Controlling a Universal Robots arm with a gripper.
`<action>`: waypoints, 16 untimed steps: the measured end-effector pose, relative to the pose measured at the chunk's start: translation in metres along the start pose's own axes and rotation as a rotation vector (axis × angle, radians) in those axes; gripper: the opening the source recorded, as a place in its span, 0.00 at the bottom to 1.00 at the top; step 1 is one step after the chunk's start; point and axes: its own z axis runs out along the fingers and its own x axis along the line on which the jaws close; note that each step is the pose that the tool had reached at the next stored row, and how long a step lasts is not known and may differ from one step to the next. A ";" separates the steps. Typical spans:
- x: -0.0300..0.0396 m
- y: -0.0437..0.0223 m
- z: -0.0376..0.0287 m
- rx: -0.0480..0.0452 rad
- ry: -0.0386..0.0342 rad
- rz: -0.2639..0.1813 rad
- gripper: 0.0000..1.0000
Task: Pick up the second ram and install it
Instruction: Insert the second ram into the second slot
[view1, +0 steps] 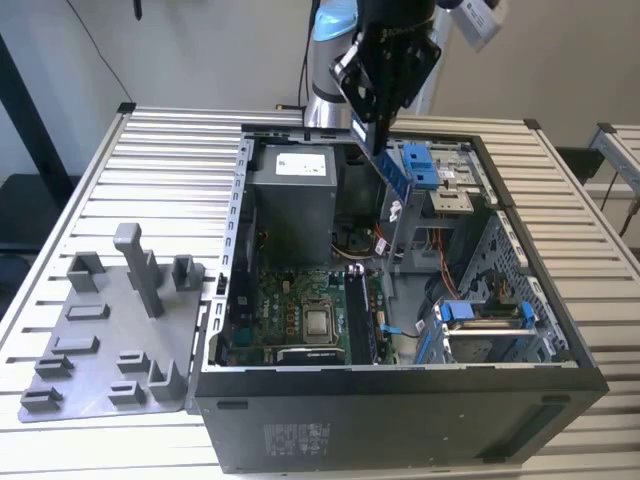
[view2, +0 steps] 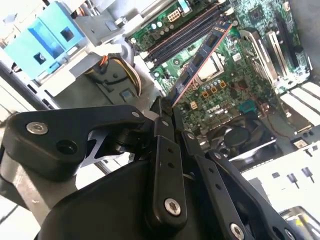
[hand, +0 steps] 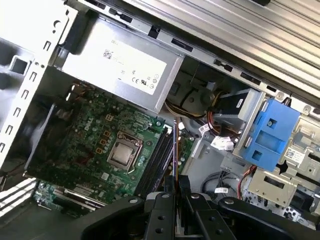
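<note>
In the exterior view my gripper (view1: 376, 122) hangs above the open computer case (view1: 400, 390), shut on the second ram (view1: 392, 165), a thin dark stick that slants down towards the case's inside. In the second wrist view the second ram (view2: 202, 57) sticks out from between the closed fingers (view2: 162, 112), over the motherboard (view2: 235, 85) and its long black memory slots (view2: 186, 34). In the first wrist view the ram (hand: 175, 150) appears edge-on above the slots (hand: 159, 156), held apart from them by my gripper (hand: 176, 184).
A grey power supply (view1: 290, 195) fills the case's back corner. Blue drive brackets (view1: 420, 165) sit close to the ram on the exterior view's right. The processor (view1: 318, 322) lies beside the slots. A grey plastic tray (view1: 100, 335) with posts lies on the slatted table at the exterior view's left.
</note>
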 end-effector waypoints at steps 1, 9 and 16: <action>0.0000 0.0000 0.0001 0.0010 -0.0004 0.017 0.14; 0.0001 0.0000 0.0009 0.0088 -0.0035 0.149 0.14; 0.0001 0.0000 0.0017 0.0152 -0.0062 0.261 0.14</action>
